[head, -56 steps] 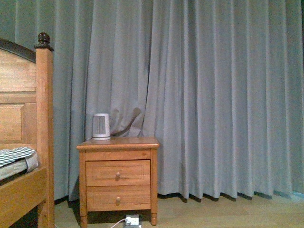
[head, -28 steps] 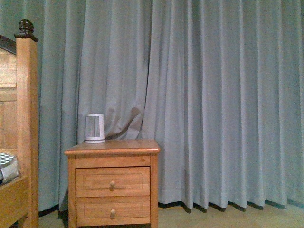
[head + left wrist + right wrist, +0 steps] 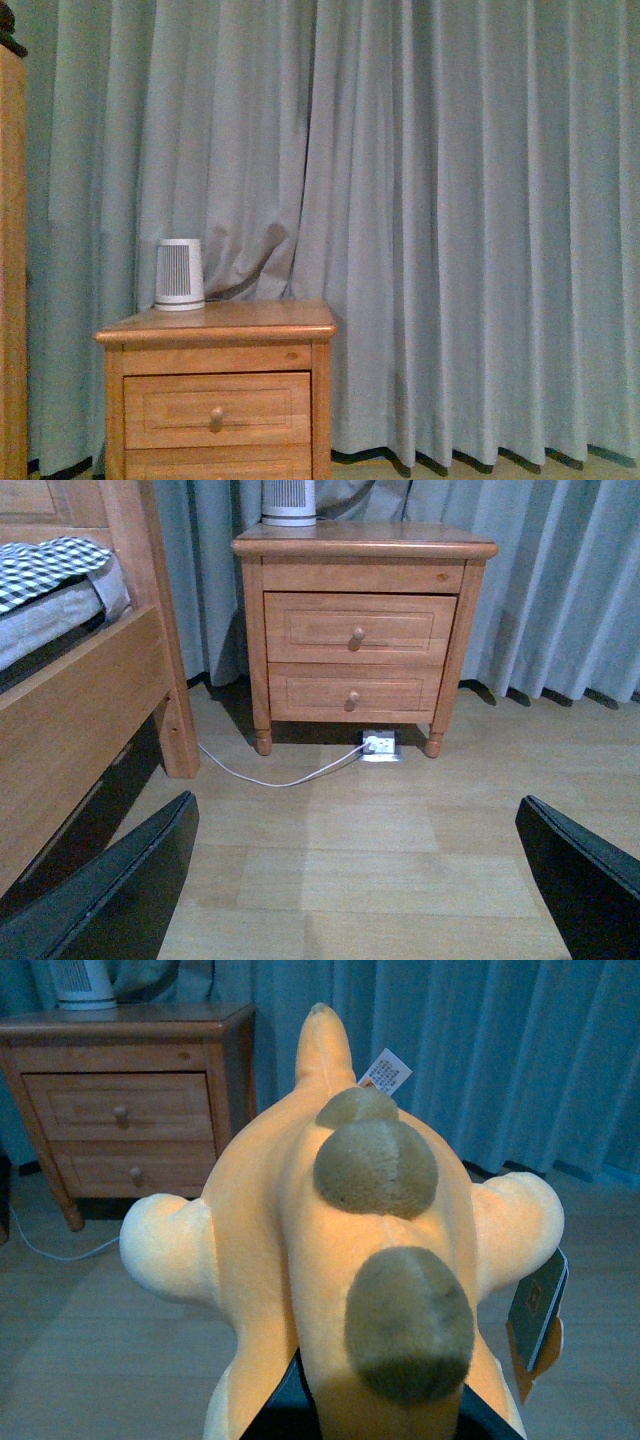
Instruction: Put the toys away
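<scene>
Right tool (image 3: 287,1415) around plush (image 3: 340,1260), drawers (image 3: 360,628) closed

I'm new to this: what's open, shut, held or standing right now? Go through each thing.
plush toy: held off the floor by the right gripper
left gripper: open, empty
upper drawer: closed
lower drawer: closed
curtain: drawn shut
white device: upright on the nightstand

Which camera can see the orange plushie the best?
The right wrist view. The plush toy fills most of that picture: orange-yellow back, brownish bumps, pale limbs. The front view shows only curtain and nightstand; the left wrist view shows floor, bed and nightstand. No toy in either.
</scene>
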You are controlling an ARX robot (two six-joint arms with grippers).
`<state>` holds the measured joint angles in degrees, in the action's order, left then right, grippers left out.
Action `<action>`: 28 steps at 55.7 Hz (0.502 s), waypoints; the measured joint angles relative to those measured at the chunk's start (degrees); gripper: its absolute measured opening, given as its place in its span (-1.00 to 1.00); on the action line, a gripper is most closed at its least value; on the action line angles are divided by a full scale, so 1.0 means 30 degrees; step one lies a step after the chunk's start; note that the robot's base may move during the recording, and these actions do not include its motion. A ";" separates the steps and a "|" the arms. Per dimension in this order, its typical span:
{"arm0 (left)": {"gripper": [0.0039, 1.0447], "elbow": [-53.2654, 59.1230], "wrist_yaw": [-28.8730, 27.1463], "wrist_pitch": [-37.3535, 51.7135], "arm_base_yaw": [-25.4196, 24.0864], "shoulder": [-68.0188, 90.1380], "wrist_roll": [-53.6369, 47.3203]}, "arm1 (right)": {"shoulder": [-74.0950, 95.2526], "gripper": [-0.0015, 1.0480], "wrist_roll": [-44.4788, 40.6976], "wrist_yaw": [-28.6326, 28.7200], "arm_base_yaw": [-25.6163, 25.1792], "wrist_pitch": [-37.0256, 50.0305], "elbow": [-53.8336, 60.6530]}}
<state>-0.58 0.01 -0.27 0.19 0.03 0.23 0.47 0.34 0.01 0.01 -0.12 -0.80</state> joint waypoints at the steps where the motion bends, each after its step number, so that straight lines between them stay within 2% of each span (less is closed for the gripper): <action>1: 0.88 0.0000 0.0000 0.0000 0.0000 0.0000 0.0000 | 0.0000 -0.87 0.0000 0.0000 0.0000 0.0000 0.0000; 28: 0.88 0.0000 0.0000 0.0000 -0.0007 0.0000 0.0000 | 0.0000 -0.87 0.0000 0.0000 0.0000 0.0000 0.0000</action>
<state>-0.58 0.01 -0.27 0.16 0.03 0.23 0.47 0.34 0.01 0.01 -0.12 -0.80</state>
